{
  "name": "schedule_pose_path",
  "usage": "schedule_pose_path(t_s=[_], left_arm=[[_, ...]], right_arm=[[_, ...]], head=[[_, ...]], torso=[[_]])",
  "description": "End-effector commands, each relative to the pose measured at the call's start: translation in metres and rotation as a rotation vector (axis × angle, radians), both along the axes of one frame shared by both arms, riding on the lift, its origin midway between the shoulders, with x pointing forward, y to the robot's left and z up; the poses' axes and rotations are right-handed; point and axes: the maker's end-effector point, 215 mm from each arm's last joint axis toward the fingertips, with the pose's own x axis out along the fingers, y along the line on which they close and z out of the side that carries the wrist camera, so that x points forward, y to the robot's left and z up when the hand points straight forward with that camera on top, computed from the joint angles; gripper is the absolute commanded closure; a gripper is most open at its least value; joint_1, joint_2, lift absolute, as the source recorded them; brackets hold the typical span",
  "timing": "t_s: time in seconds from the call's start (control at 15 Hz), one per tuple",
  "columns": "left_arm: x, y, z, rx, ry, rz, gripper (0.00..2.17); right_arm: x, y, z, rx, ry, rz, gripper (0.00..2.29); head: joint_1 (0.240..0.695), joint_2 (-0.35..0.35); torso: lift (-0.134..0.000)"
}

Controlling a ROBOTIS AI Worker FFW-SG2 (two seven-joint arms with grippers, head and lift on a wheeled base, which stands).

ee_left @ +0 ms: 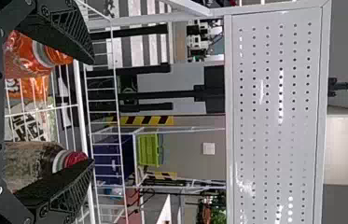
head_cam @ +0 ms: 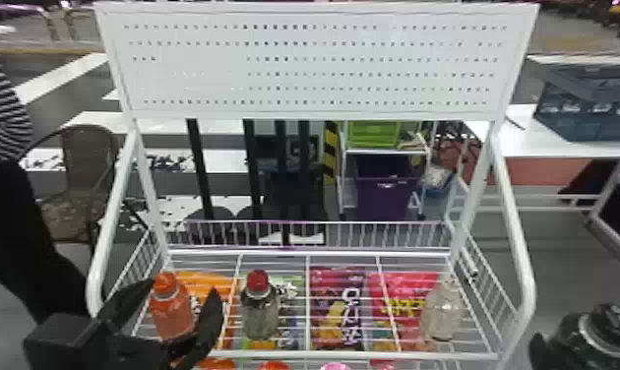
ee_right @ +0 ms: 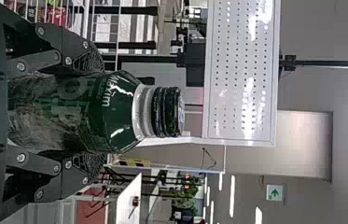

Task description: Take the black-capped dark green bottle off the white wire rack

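Removal step judged near completion.
Dark green bottle [ee_right: 115,114] is clamped about upright by the right jaws, beyond the right edge of the white wire rack [head_cam: 353,354]; left jaws are spread wide, empty; a controlled set-down is required next.

We find the widest passage from above on the white wire rack [head_cam: 307,305], between the red-capped bottle [head_cam: 259,310] and the clear bottle [head_cam: 443,315]. A low wire guard [head_cam: 373,224] and a perforated panel [head_cam: 314,74] bound the rear. On the right, we note a bent side tube [head_cam: 519,246] between the clear bottle and the dark green bottle [head_cam: 602,339] in the right gripper [head_cam: 538,349]. On the left, the left gripper [head_cam: 183,286] is in front of the narrow gap between the orange bottle [head_cam: 171,310] and the red-capped bottle.
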Motion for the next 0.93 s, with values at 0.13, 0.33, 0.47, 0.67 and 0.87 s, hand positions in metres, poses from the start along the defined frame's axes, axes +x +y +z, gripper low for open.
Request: schedule_pose_path(t_s=[0.13,0.33,0.47,0.67,0.87], left_arm=[[0.0002,-0.0029,0.0007,-0.003,0.001,-0.003,0.14],[0.0005,-0.0008,0.0019,-0.001,0.000,0.000,0.14],[0.0011,0.0003,0.0010,0.000,0.001,0.002,0.14],[0.0028,0.0004,0.0012,0.001,0.000,0.002,0.14],[0.0042,0.0004,0.0024,0.000,-0.003,0.002,0.14]], right_arm=[[0.0024,-0.0045,0.0053,0.010,-0.017,-0.012,1.14],[0.0047,-0.0018,0.0035,0.017,-0.018,-0.007,1.14],[0.0052,-0.0019,0.0031,0.018,-0.016,-0.007,1.14],[0.0055,-0.0012,0.0064,0.017,-0.022,-0.006,1.14],[0.0057,-0.0013,0.0037,0.018,-0.013,-0.006,1.14]], head=[[0.499,0.000],[0.499,0.000],[0.499,0.000],[0.499,0.000],[0.499,0.000]], torso=[[0.000],[0.000],[0.000],[0.000],[0.000]])
